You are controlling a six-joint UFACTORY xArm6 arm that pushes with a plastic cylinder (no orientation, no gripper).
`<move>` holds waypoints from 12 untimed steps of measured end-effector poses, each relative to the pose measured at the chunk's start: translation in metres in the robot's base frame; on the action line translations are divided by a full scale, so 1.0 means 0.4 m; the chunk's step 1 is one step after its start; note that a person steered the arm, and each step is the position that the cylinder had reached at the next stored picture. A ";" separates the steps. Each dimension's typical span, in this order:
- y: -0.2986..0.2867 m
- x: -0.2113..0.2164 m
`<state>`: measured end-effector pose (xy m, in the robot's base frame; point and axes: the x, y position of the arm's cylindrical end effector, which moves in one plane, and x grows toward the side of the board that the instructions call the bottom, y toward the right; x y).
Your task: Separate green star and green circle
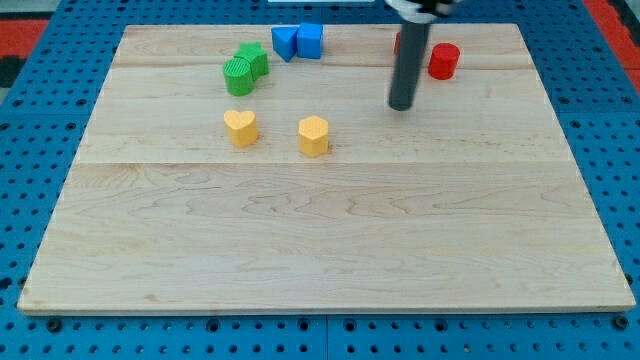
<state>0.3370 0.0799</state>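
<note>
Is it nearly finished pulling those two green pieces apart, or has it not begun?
Nothing looks done: the green star and green circle sit touching near the view's top left. In hand: my tip stands well to their right, near the red cylinder. Left: reaching the pair and pushing one away.

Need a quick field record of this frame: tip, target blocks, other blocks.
tip: my tip on bare board, view's right of the greens, apart from them
green star: touching green circle
green circle: below-left of star
blue blocks: pair at view's top, triangle and cube
red cylinder: right of rod
yellow heart and hexagon: apart, below the greens
</note>
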 end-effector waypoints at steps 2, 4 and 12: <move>-0.182 -0.173; -0.423 -0.140; -0.433 -0.123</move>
<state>0.2879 -0.0933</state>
